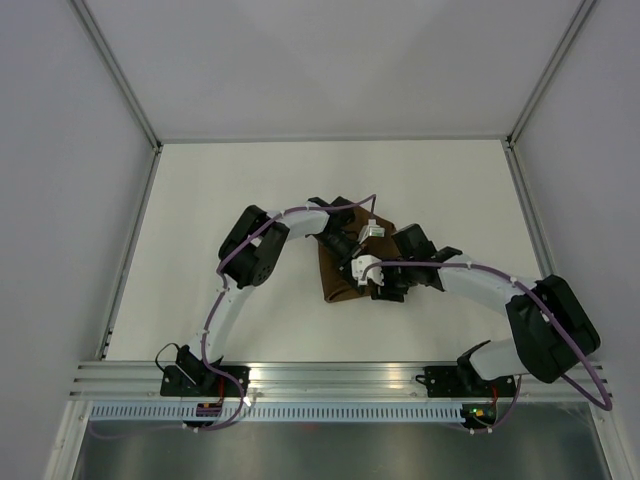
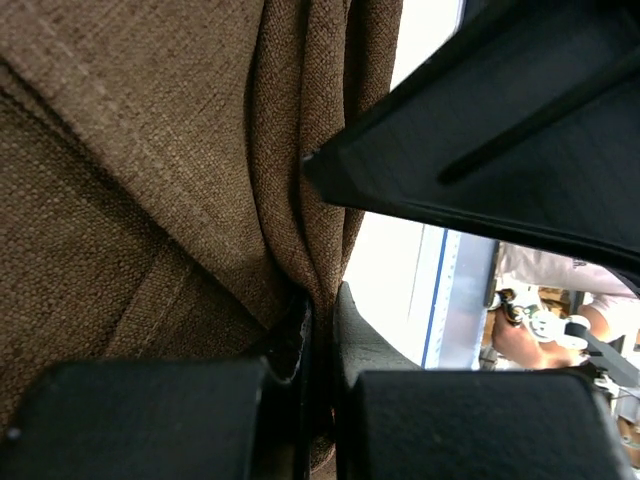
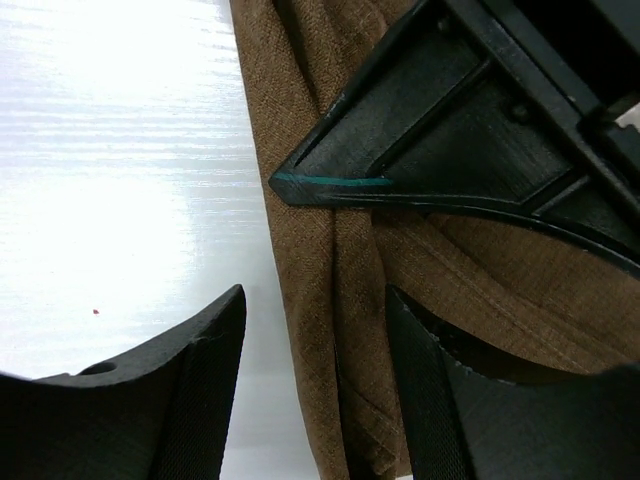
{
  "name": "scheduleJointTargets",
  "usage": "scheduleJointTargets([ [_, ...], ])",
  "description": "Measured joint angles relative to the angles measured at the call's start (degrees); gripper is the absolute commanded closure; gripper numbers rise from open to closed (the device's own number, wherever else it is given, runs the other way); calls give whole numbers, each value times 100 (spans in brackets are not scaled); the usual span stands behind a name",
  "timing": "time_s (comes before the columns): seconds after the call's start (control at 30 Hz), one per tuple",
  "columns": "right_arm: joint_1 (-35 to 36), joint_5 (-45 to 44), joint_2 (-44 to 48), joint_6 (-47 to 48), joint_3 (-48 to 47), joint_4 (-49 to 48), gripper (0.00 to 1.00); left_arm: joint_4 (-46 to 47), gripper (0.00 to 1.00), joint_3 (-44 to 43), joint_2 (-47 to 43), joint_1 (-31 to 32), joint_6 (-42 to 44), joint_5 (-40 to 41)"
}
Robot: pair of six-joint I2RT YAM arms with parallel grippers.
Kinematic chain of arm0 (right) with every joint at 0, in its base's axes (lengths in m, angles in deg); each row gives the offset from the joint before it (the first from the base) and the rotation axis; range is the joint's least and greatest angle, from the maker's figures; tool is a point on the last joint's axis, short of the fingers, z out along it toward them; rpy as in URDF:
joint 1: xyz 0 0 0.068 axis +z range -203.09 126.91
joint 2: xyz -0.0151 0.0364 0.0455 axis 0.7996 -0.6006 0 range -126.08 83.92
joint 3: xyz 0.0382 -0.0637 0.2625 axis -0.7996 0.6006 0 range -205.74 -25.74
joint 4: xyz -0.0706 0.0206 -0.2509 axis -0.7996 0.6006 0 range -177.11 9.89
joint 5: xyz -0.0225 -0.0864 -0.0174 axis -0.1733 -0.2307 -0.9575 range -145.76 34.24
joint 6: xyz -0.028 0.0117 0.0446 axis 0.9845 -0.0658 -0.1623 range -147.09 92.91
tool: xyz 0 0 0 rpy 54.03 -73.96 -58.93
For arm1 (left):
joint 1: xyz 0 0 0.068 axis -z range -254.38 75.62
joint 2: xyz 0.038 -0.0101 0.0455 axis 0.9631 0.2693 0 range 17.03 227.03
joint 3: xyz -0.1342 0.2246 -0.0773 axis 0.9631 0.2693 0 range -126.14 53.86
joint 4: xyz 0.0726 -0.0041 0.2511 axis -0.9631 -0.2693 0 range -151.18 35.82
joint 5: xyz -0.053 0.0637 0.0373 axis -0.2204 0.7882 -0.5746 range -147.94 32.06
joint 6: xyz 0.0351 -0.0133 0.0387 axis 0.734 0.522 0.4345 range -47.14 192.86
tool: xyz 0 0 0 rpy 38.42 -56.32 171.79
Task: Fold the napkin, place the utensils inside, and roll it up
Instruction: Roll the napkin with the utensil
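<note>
Napkin (image 1: 336,280) folds are pinched tight in the left gripper (image 2: 322,312), likely to draw them over; the right gripper (image 3: 315,295) stands spread astride the edge, ready.

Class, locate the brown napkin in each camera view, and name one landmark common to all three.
Top external: napkin bunched at the middle of the white table.
Left wrist: napkin fills the left half.
Right wrist: napkin runs top centre to bottom.
Shared landmark: the white table beside it.
</note>
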Motion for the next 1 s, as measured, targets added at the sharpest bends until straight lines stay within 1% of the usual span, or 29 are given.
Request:
scheduleJointTargets([
  [0.1,61,-118,170,-24,35,-57,35,-22,98,-4,39,-31,-4,-81],
  [0.3,232,-254,804,-48,68,-92,36,-83,98,-7,111,-94,-35,-240],
  [0.43,664,-498,1040,-44,369,-348,37,-120,98,-7,140,-122,-39,-302],
  [0.6,1134,-863,979,-28,837,-603,38,-153,98,-7,181,-153,-44,-376],
  [0.77,1163,-1224,822,-7,1078,-1180,38,-168,98,-7,199,-166,-44,-424],
  [1.0,1178,-1432,625,20,1073,-1609,39,-208,98,-7,210,-181,-44,-433],
])
